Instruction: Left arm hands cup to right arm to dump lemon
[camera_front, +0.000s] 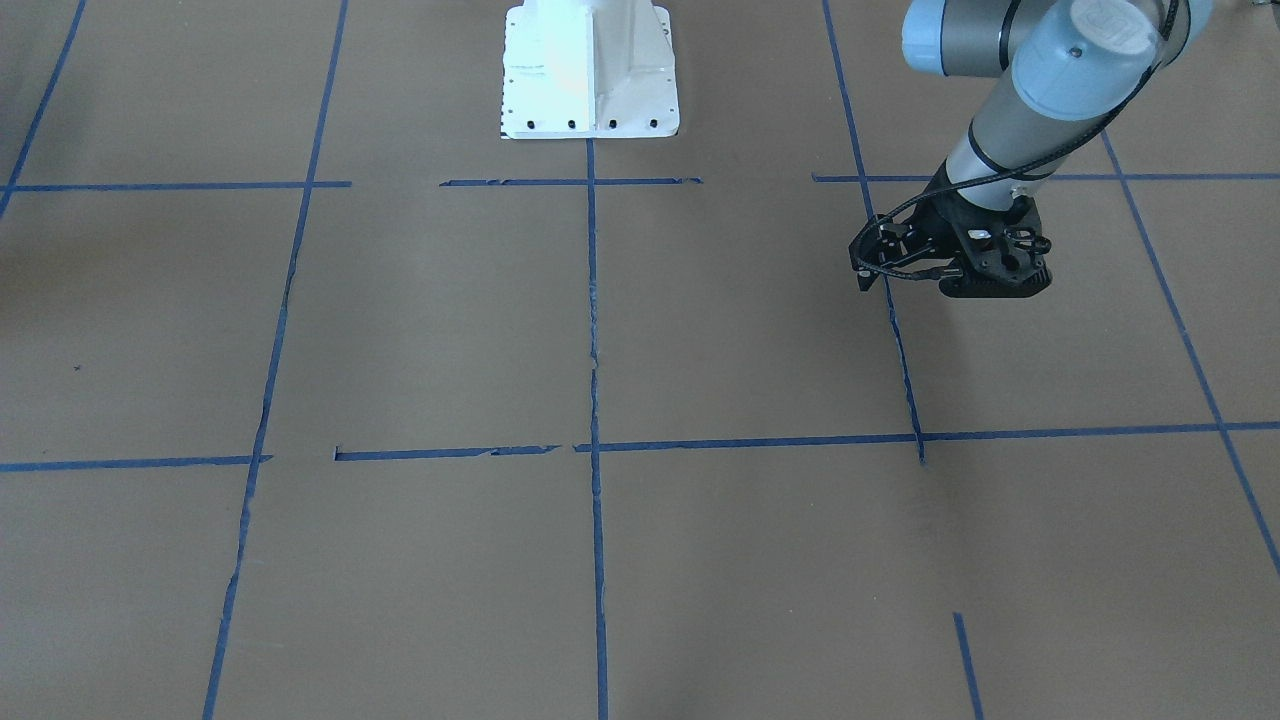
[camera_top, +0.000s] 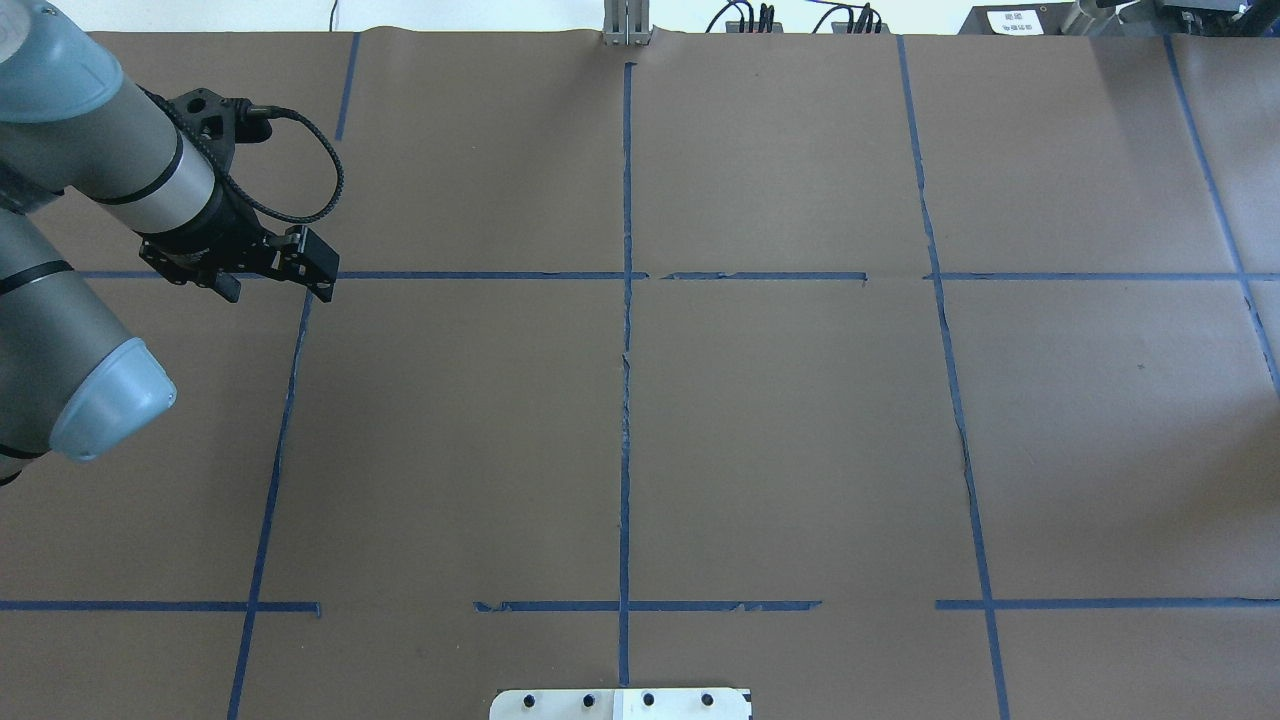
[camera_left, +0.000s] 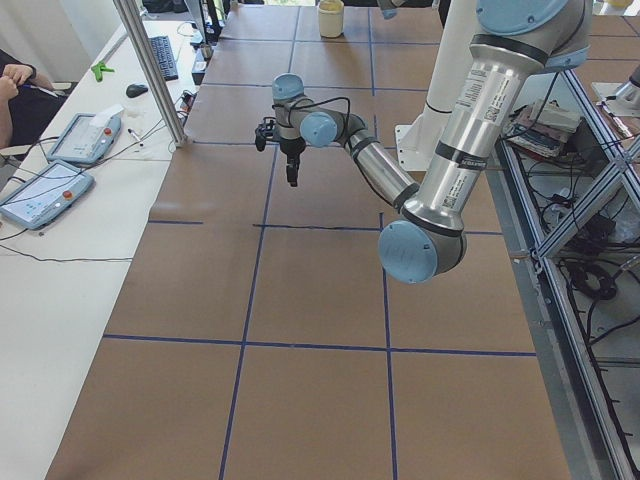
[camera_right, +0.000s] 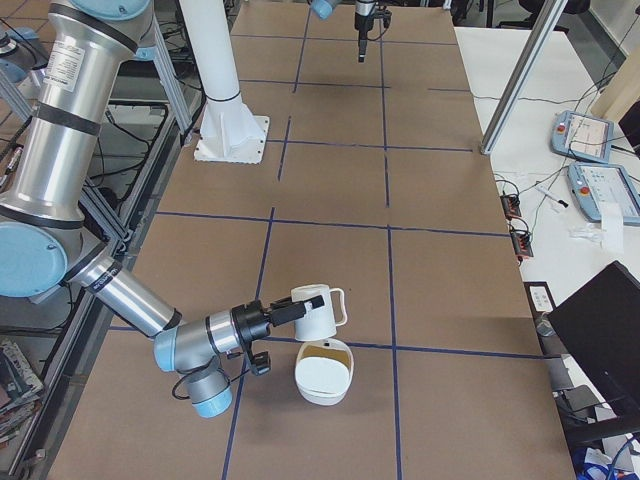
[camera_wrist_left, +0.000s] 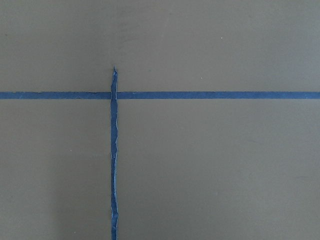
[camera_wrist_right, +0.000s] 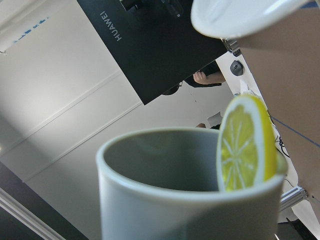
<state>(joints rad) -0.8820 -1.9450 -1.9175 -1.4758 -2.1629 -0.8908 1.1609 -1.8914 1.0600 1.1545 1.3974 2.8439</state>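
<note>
In the exterior right view the near right arm ends at the white cup, with the right gripper against its side; I cannot tell whether it is open or shut. The cup hangs tilted just above a white bowl. The right wrist view looks into the cup's grey inside, where a yellow lemon slice stands at the rim, with the bowl beyond it. The left gripper hangs open and empty over a blue tape crossing; it also shows from the front.
The white robot base stands at mid-table. Blue tape lines grid the brown table. Beside the table's far edge are a side desk with tablets, a metal post and a person's hand. A black screen stands near the bowl's end.
</note>
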